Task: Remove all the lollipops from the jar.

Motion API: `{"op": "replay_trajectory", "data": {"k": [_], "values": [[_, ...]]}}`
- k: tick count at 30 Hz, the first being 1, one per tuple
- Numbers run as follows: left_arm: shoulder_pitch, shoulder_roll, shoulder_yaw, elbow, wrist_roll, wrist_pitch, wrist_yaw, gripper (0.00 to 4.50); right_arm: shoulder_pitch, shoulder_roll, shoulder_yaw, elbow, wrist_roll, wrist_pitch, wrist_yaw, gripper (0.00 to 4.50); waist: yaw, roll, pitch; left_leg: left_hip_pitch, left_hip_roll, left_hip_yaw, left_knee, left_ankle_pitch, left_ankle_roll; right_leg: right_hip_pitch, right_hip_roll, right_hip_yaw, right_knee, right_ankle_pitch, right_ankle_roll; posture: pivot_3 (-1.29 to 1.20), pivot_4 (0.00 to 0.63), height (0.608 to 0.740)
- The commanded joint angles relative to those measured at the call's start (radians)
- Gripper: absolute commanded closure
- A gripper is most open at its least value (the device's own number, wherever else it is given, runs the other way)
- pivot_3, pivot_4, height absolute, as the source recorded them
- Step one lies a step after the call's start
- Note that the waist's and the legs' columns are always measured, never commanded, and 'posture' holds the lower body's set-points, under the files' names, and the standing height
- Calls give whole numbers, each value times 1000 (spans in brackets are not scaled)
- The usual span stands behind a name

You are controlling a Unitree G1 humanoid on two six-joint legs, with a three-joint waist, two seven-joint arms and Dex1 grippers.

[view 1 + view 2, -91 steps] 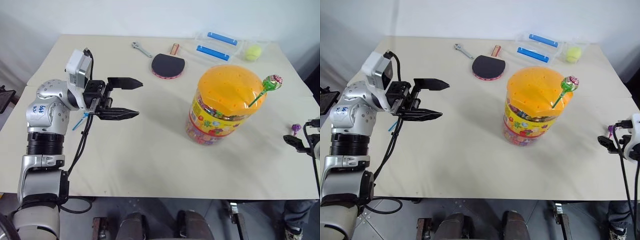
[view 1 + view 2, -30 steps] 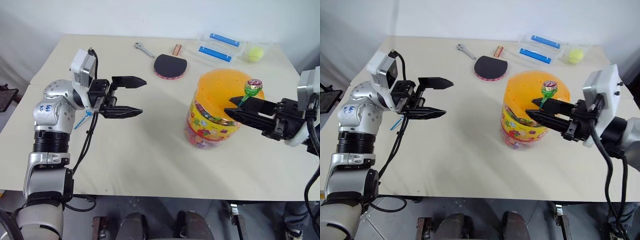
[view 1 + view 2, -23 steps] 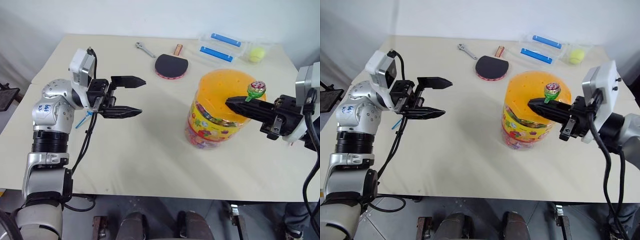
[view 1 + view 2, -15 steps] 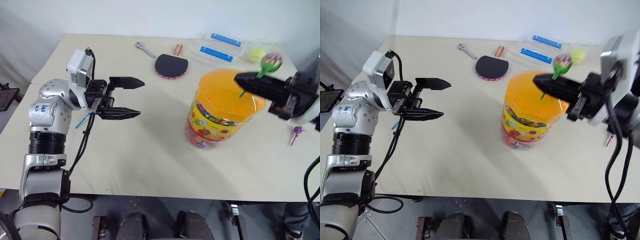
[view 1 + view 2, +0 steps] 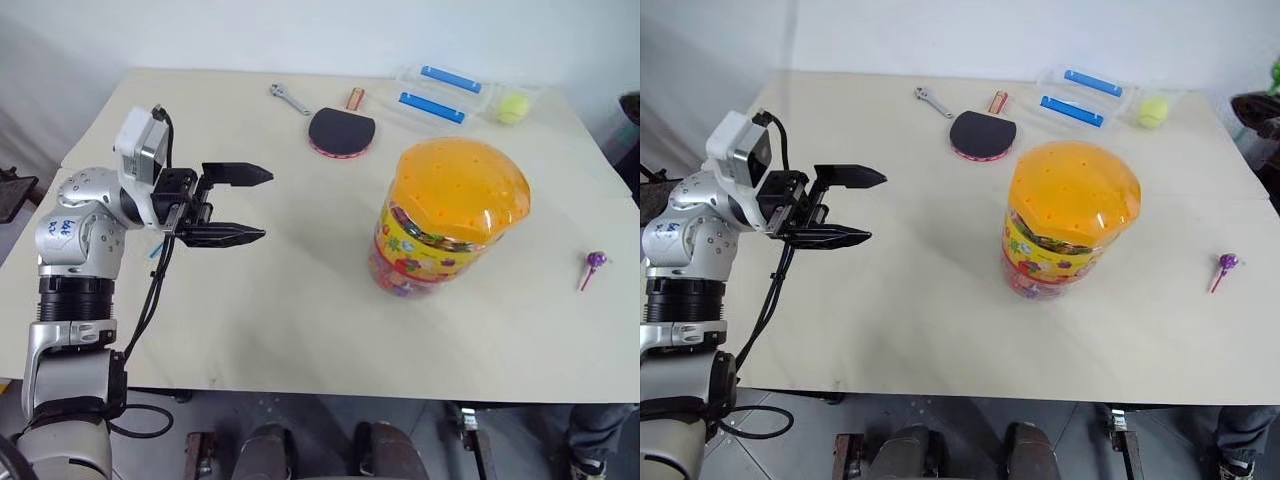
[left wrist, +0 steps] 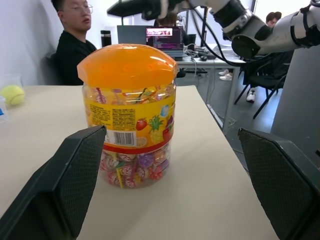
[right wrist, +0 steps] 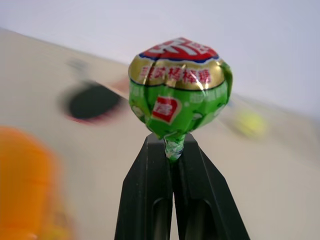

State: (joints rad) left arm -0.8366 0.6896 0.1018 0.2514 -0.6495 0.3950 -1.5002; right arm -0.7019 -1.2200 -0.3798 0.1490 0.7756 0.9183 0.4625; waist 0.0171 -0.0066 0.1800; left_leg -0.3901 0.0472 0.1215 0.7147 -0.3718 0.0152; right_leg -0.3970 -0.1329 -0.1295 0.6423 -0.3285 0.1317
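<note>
Between right tool (image 7: pixel 172 155) fingers: green lollipop (image 7: pixel 179 87); jar (image 5: pixel 445 215) lid bare.

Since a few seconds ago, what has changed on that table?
The right gripper closed on the green lollipop that stood in the jar's orange lid, pulled it out and carried it off to the right. The lid now has no lollipop in it. The left gripper stayed open in the air; the purple lollipop, paddle and wrench lie as before.

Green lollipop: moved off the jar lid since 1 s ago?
Yes. The green lollipop has left the jar lid, carried off toward the table's right edge, its stick clamped in the right gripper.
</note>
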Motion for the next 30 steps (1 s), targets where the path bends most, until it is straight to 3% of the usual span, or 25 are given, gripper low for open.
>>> {"op": "replay_trajectory", "data": {"k": [1,9,19,22,30], "values": [[20,4,27,-64,-36,15,-9,0,-65,18,96,174,-144,-34,-9,4453,-5,0,0,0,0,0,0,0,0,0,0,0,0,0,0,0,150,740],[74,-7,39,-132,-45,43,31,0,-152,180,274,507,-372,-118,46,4453,-24,1,0,0,0,1,-2,0,0,-2,0,0,0,0,0,0,150,740],[101,7,50,-171,-48,72,63,0,-288,340,272,834,-524,-329,35,4453,-22,2,0,-1,0,0,-2,0,0,-2,0,0,0,0,0,0,150,740],[98,14,39,-141,-16,117,124,0,-316,349,256,886,-545,-346,16,3760,-21,2,0,-1,0,-1,-2,0,0,-2,0,0,0,0,0,0,150,740],[144,8,70,-155,5,151,267,0,-255,316,204,748,-542,-273,46,1033,-28,2,0,0,0,-1,-3,0,0,-2,0,0,0,0,0,0,150,740]]}}
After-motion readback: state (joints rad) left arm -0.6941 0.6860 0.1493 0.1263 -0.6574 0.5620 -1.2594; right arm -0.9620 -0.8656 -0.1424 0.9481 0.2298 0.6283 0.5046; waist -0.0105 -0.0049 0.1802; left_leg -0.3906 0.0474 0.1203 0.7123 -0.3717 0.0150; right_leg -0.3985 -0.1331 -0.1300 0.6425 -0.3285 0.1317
